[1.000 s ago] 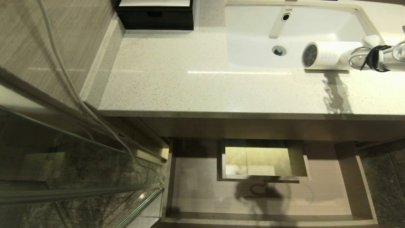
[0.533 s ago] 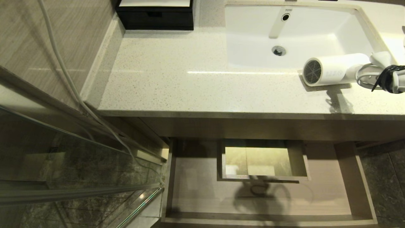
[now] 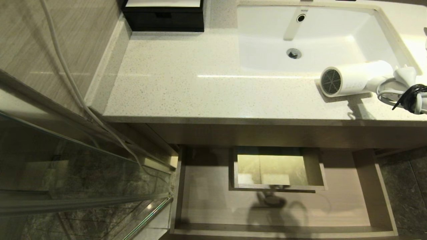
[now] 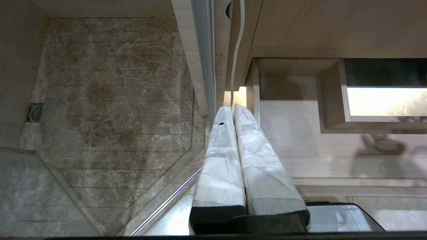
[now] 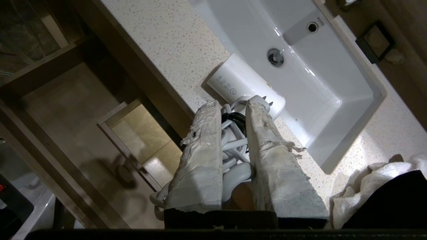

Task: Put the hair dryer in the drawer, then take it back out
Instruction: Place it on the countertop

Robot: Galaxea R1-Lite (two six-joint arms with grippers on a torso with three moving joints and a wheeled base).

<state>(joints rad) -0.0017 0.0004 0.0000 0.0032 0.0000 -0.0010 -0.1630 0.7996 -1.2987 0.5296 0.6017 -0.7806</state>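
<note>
At far left, your left gripper [image 4: 232, 110] hangs parked beside the vanity, its padded fingers pressed together on nothing, pointing down past the glass shower panel [image 3: 83, 180] toward the marble floor [image 4: 110, 110]. A small black box [image 3: 163, 16] sits at the back of the speckled desk [image 3: 186, 83], and the white sink [image 3: 310, 36] lies further right. Below the desk's front edge the wood-grain drawer [image 3: 377, 196] stands pulled out, nothing in it but shadow, with the walled rectangular cut-out [image 3: 277, 168] showing in its floor. At right, the hair dryer [image 3: 353, 78] is carried with its barrel over the desk's near strip between sink and edge, mesh grille facing left, its shadow close under it. Your right gripper [image 5: 233, 110] is clamped on the dryer's handle and the bundled pale cord [image 5: 233, 140], a black tie around the coils; a white towel [image 5: 367, 180] lies on the desk beside it. By the look of it, you are lowering the dryer onto the desk beside the sink. The next move calls for resting it on the desk and opening your right gripper to let it go.
</note>
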